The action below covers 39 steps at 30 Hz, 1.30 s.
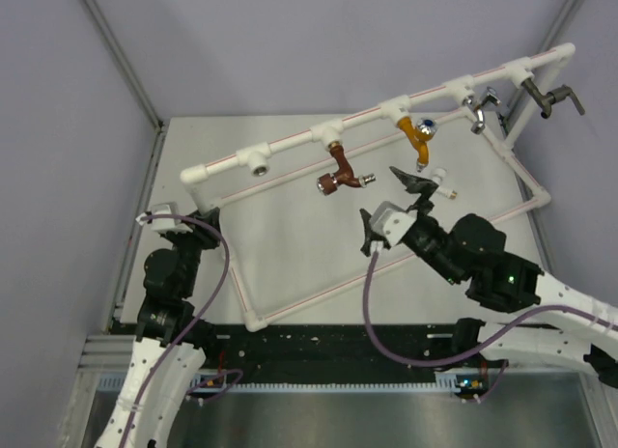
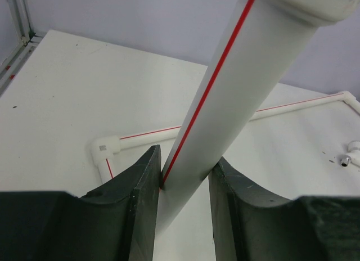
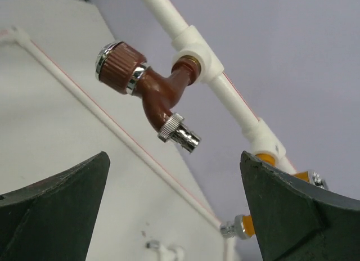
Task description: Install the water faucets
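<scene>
On the far left, the left pincer [image 2: 185, 158] is clenched on a slanting post of the white pipe frame [image 1: 290, 144]. In the left wrist view the red-striped post fills the gap between the two dark fingers [image 2: 140, 205] and touches both. The frame's base lies flat on the tabletop [image 1: 290, 250], and its upper rail climbs from lower left to upper right.

Moving right along that rail, we come first to an open socket [image 1: 257, 162] with nothing in it. Next is the brown faucet [image 1: 338, 170], its threaded end seated in the following socket. Its ribbed knob and silver-tipped spout hang below the rail, well above the tabletop.

The right pincer [image 3: 174, 160] is released and holds nothing, its jaws spread wide. It is aimed up at the brown faucet from below without touching it.

Further right, an orange faucet [image 1: 418, 136] hangs from the next socket. The white faucet [image 1: 440, 182] lies loose on the tabletop inside the frame, just beside the right pincer's farther finger.

Past these, a silver faucet [image 1: 483, 108] and then a dark faucet [image 1: 553, 98] sit in the last two sockets near the rail's high end.
</scene>
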Tool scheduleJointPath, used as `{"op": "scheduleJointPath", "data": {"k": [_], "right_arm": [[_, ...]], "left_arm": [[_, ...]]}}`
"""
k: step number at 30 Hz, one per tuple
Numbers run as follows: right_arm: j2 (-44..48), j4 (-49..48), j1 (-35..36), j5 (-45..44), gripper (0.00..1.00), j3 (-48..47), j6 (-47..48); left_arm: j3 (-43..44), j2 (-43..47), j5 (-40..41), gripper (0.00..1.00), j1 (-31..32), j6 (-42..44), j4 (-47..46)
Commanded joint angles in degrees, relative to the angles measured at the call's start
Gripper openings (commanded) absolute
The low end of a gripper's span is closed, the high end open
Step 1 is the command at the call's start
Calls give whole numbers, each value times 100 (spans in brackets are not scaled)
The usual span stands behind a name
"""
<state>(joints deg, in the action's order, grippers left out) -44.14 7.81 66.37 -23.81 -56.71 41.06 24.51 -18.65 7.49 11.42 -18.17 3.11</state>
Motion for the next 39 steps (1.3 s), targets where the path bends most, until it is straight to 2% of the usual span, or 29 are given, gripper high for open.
{"op": "scheduleJointPath", "data": {"k": [1,4,10,14,17,24,27,30,32,34,36,39], "right_arm": [[-445,-93,315,-439,98,71,3009],[-656,-1216,412,-616,96,397,4031],[-1157,-2064,403,-633,86,398,4797],[-1596,-2345,412,-852,77,301,4902],[-1974,-3012,368,-1151,70,397,5026],[-2503,-3760,342,-1468,47,284,4097],[-2582,-3717,333,-1521,29,64,3026],[-2495,-3559,333,-1442,13,-226,1166],[-2346,-3830,272,-1389,7,-262,-415],[-2205,-4120,184,-1337,7,-122,-2295],[-2047,-4576,8,-1328,6,202,-4710],[-1914,-5358,-299,-1494,5,983,-7760]], "left_arm": [[150,-86,-54,0,27,-652,620],[150,-86,-81,0,27,-635,629],[124,-77,-116,0,27,-626,611],[98,-51,-133,0,27,-635,568],[80,-24,-133,0,27,-635,550],[63,37,-133,0,27,-643,568],[45,46,-142,0,27,-652,541],[27,72,-142,0,27,-661,541],[19,90,-133,0,27,-670,524],[1,99,-142,0,27,-687,506],[-43,99,-142,0,36,-722,445],[-96,125,-151,0,36,-749,400]]}}
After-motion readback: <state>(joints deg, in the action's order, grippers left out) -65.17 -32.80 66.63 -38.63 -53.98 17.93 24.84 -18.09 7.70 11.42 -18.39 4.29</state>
